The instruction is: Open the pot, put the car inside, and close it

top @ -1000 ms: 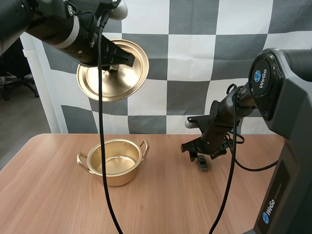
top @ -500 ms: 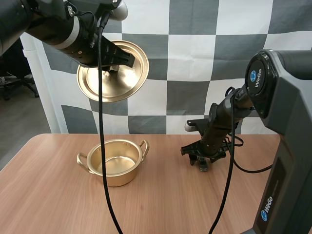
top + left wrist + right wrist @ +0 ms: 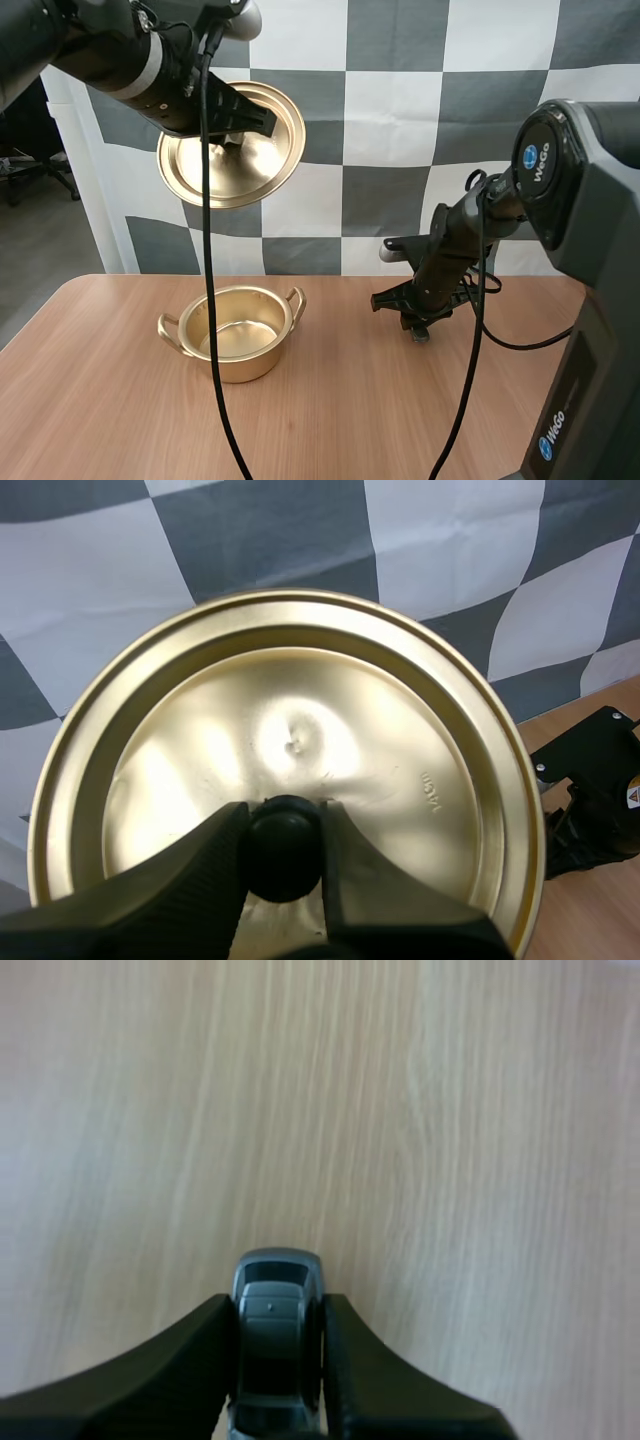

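A light wooden worktop [image 3: 120,420] carried the scene. On its left half stood one gold-coloured metal pot [image 3: 232,335], round and shallow, with two looped handles, one toward the near left and one toward the far right. It stood upright and uncovered, its bare, shiny floor showing.

High above the pot, well clear of it, hung its one lid [image 3: 255,165]. This was a gold disc with a raised rim, tilted steeply so that its top face was turned toward the left arm. In the left wrist view the lid [image 3: 300,720] showed a dimple at its centre and soft reflections across the metal.

The left gripper [image 3: 238,122] was clamped on the lid, its two black fingers [image 3: 200,870] pressing from either side. To the right of the pot and well apart from it, the right gripper [image 3: 418,322] pointed down, low over the worktop, and was closed around one toy car [image 3: 420,333]. In the right wrist view the car [image 3: 277,1335] was small and grey, with a rounded end poking out past the fingertips, over the wood grain. Whether its wheels touched the worktop could not be told.

Smallest was the lid's single black knob [image 3: 283,846], round and pinched between the left fingertips.
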Robot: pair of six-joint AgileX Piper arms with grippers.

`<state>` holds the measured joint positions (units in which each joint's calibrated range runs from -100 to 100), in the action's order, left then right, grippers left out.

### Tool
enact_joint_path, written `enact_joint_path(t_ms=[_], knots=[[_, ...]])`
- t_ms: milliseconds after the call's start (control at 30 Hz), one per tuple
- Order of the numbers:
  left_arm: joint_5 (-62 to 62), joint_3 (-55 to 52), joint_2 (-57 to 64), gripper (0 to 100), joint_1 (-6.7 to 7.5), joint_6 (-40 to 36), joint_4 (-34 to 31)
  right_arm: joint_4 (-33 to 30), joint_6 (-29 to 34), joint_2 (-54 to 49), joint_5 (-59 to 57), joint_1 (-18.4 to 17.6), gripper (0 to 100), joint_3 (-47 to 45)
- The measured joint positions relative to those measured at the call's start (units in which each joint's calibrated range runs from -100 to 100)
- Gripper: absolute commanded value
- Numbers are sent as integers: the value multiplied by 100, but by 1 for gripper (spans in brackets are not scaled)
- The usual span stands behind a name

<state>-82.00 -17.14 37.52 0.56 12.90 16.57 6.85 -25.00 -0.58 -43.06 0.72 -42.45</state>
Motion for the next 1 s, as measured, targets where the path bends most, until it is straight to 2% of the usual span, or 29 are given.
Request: enact_joint_path(t_ms=[167,333,500,700,1000], knots=[[0,431,273,0,0,0,-11,-11,-37,-577,-108,-38,0,57],[-85,1152,639,0,0,0,-11,-11,-263,-1160,-248,-315,0,253],[-197,2033,968,0,0,0,-42,-11,-271,-1559,-644,-729,0,623],[-224,3004,1094,0,0,-33,-142,8,-221,-1600,-1189,-1386,0,1232],[-348,4062,1121,0,0,-459,-142,8,-184,-1589,-1062,-2187,0,1568]])
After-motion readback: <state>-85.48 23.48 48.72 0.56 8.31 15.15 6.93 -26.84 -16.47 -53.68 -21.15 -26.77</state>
